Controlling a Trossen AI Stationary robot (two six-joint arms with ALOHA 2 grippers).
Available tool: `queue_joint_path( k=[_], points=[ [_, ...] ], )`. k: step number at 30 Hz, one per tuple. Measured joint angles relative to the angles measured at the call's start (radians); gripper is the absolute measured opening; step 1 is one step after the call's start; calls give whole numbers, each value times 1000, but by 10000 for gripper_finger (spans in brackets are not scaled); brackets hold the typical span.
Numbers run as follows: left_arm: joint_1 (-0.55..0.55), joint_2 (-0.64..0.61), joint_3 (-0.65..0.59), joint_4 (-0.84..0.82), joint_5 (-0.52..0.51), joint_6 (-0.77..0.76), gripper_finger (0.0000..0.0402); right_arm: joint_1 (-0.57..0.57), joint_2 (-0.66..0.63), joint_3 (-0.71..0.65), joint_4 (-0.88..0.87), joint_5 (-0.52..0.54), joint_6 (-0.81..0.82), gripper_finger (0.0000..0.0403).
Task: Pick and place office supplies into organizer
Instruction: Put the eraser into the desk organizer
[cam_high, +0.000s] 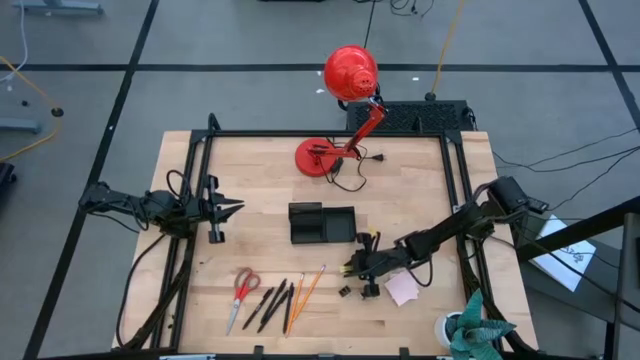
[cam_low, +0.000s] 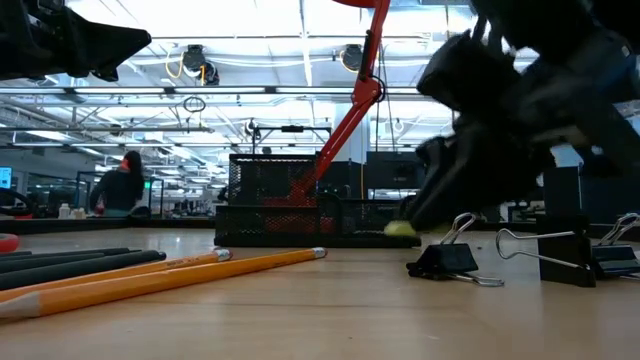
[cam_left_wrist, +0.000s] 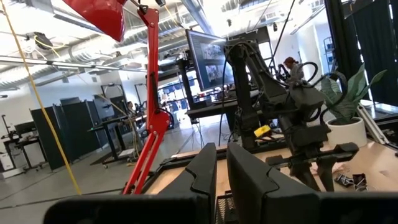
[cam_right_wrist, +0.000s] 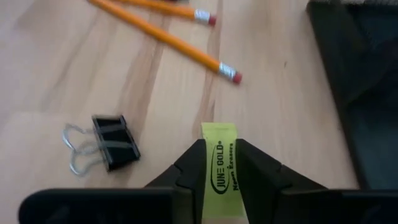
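My right gripper (cam_high: 352, 268) hovers just near-right of the black organizer (cam_high: 322, 222), shut on a small yellow eraser (cam_right_wrist: 219, 134). The low view shows the eraser (cam_low: 400, 228) close to the organizer's mesh wall (cam_low: 300, 215). Black binder clips (cam_high: 345, 291) and a pink sticky-note pad (cam_high: 402, 290) lie below the gripper. Red-handled scissors (cam_high: 243, 290), black pens (cam_high: 265, 305) and orange pencils (cam_high: 305, 292) lie flat near the table's near edge. My left gripper (cam_high: 235, 210) waits, slightly open, left of the organizer. My right gripper pinches the yellow eraser between its two fingers (cam_right_wrist: 189, 168). The fingers lie along the eraser's long sides, and its free end (cam_right_wrist: 219, 129) sticks out past the fingertips. They come slanting down from the table's right side. The eraser is lifted clear of the table.
A red desk lamp stands with its round base (cam_high: 320, 157) at the far side, its head (cam_high: 350, 72) beyond the table. A potted plant (cam_high: 470, 325) sits at the near right corner. Bare wood lies between the organizer and the supplies. A person (cam_low: 120, 185) stands in the room behind.
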Motion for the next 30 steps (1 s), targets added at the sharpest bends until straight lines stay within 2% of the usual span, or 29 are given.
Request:
queue_joint_path(
  k=[4, 10, 14, 19, 23, 30],
  points=[
    [0, 0, 0, 0, 0, 0, 47, -1, -35, 0, 12, 8, -25, 66],
    [0, 0, 0, 0, -18, 0, 47, -14, -61, 0, 112, 104, -99, 65],
    [0, 0, 0, 0, -18, 0, 47, -43, -61, 22, 167, 103, -130, 64],
    [0, 0, 0, 0, -18, 0, 47, -83, -61, 117, 75, 98, -179, 62],
    [0, 0, 0, 0, -18, 0, 47, -120, -58, 181, 29, 46, -207, 62],
    [0, 0, 0, 7, -18, 0, 47, -185, -51, 200, 30, 24, -223, 62]
  ],
)
